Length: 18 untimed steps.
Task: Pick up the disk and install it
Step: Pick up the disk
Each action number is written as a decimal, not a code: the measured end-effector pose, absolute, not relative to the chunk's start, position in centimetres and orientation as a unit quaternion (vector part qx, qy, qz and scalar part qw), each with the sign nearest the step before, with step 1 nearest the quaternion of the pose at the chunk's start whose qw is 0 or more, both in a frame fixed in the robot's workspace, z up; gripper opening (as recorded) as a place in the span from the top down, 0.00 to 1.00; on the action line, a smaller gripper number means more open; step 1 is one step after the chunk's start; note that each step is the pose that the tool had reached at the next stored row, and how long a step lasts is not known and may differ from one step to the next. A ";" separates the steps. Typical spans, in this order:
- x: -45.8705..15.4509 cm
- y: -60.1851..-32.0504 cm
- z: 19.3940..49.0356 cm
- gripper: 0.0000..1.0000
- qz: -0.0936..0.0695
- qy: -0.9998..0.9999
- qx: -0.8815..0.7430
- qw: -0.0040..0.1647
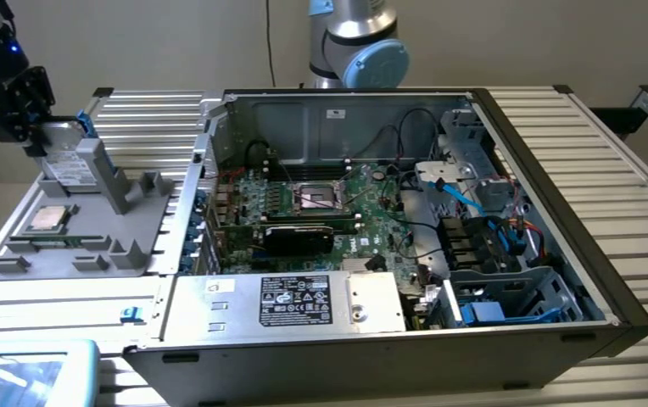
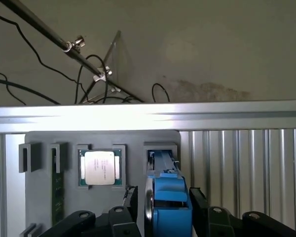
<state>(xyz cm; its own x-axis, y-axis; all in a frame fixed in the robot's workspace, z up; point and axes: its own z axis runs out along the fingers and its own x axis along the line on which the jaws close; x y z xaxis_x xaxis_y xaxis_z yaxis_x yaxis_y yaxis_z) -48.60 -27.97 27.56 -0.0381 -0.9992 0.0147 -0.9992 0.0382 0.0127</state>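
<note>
Disk (image 1: 67, 161) (image 2: 170, 207) stands on edge in an upright slot of the grey tray (image 1: 86, 254) (image 2: 39, 143), at the tray's corner nearest the gripper; white label faces out, blue carrier shows along its top edge. Gripper (image 1: 39, 136) (image 2: 165, 197) sits right over the tray's disk slot, jaws wide, w/ one black finger on each side of the disk's upper end. In wrist view one of the fingers (image 2: 132, 202) shows a thin dark gap to the disk's metal side; other finger is just beside the blue carrier, contact unclear, so no firm clamp seen. CPU chip (image 1: 49, 219) (image 2: 99, 168) lies flat in a square pocket of the tray, next pocket over from the disk slot. Green memory stick (image 2: 57, 192) lies in a narrow tray slot beyond the chip, away from the disk. Tray rests on slatted alu table (image 1: 607, 170) (image 2: 246, 163). Open PC case (image 1: 301, 114) lies on its side just beside the tray, on the exterior view's right of it, motherboard (image 1: 313, 199) & cables exposed. Silver box w/ black label (image 1: 301, 301) sits in the case corner near the tray's front end. Arm base (image 1: 358, 51) rises behind the case, well apart from the tray.
</note>
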 end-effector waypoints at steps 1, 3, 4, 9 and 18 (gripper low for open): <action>-48.6 -28.0 27.6 0.46 0.000 -0.720 0.693 0.010; -48.6 -28.0 27.5 0.46 -0.001 -0.720 0.693 0.008; -48.6 -28.0 27.5 0.46 -0.002 -0.720 0.693 0.007; -48.6 -28.0 27.4 0.46 -0.004 -0.721 0.693 0.006; -48.6 -28.0 27.4 0.62 -0.004 -0.721 0.693 0.006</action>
<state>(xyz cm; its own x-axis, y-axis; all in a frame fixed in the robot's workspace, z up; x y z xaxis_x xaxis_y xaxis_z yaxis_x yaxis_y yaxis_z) -48.58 -27.99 27.44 -0.0401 -0.9992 0.0029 -0.9991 0.0401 0.0148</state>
